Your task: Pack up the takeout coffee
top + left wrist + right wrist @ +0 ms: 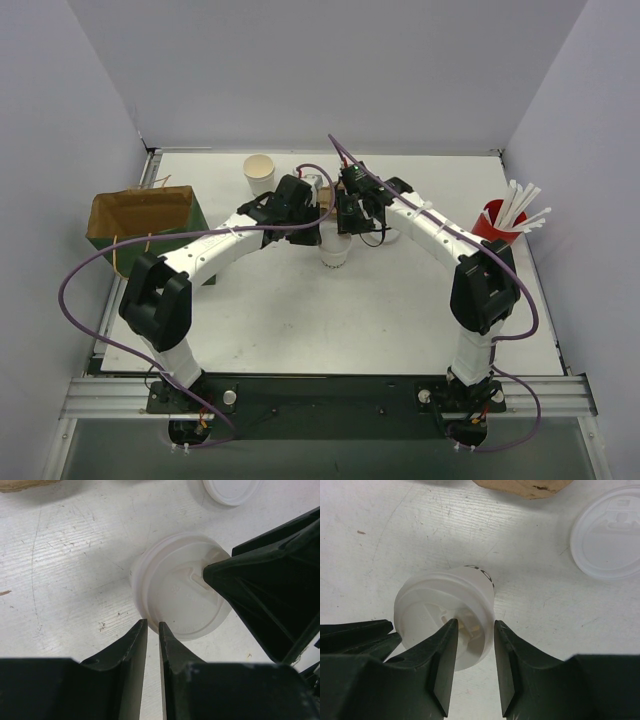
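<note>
Parted right gripper [475, 625] sits on the lidded cup [427, 605] (left gripper [153, 625] nearly closed alongside); off-centre pressure could topple it.

Cups came to two besides the red one: one lidded cup [420, 605] right under the right pincer [475, 624], one open cup [259, 172] off past the left pincer [152, 626]. One loose lid [612, 532] sat beside the right pincer. Farther out: one red cup [490, 225], one paper bag [145, 213]. The straws [522, 203] were too bunched to count.
</note>
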`<state>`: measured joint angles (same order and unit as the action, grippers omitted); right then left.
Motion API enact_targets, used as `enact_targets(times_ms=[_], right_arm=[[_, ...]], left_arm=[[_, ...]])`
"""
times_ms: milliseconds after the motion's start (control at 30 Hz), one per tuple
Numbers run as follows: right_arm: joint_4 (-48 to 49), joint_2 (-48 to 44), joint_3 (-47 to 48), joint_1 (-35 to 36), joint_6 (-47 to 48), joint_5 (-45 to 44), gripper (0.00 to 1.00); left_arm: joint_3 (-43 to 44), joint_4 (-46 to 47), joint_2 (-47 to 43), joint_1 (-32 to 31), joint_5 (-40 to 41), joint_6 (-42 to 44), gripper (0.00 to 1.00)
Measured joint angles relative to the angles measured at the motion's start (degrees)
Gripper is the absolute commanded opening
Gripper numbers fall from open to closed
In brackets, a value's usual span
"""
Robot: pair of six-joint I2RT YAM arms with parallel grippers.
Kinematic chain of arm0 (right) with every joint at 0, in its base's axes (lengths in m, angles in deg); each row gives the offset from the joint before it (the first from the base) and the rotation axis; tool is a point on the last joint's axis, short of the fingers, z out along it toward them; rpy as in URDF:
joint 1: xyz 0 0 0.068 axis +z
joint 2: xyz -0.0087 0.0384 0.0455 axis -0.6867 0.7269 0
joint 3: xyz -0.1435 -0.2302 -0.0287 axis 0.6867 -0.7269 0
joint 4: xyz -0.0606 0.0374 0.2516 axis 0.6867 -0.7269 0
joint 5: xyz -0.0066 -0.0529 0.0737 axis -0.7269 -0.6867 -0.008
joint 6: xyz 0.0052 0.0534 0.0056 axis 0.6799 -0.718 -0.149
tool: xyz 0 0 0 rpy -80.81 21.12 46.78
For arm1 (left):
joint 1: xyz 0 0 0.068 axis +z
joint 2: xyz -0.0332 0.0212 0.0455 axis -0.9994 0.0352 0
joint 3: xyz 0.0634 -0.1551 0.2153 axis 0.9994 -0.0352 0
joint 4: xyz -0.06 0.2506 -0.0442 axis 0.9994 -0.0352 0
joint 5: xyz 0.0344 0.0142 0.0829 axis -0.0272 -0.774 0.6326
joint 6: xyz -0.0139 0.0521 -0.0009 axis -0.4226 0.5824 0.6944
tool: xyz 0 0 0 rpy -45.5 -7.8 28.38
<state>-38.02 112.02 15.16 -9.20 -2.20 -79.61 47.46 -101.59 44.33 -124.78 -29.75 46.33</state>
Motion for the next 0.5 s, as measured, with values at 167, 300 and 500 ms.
enact_targets(times_ms=[167,300,500], right_arm=[[-1.16,-0.07,1.09,-0.22,-0.59,0.00,0.31],[-1.60,-0.63,1.33,-0.50,-1.38,-0.13,0.30],[-2.25,-2.27,1.33,-0.72,-1.75,-0.13,0.22]], left_arm=[[0.55,-1.01,0.00,0.00,-0.02,0.22,0.26],[0.90,-1.79,0.00,0.00,-0.04,0.39,0.26],[1.53,-3.19,0.04,0.00,-0.04,0.81,0.26]])
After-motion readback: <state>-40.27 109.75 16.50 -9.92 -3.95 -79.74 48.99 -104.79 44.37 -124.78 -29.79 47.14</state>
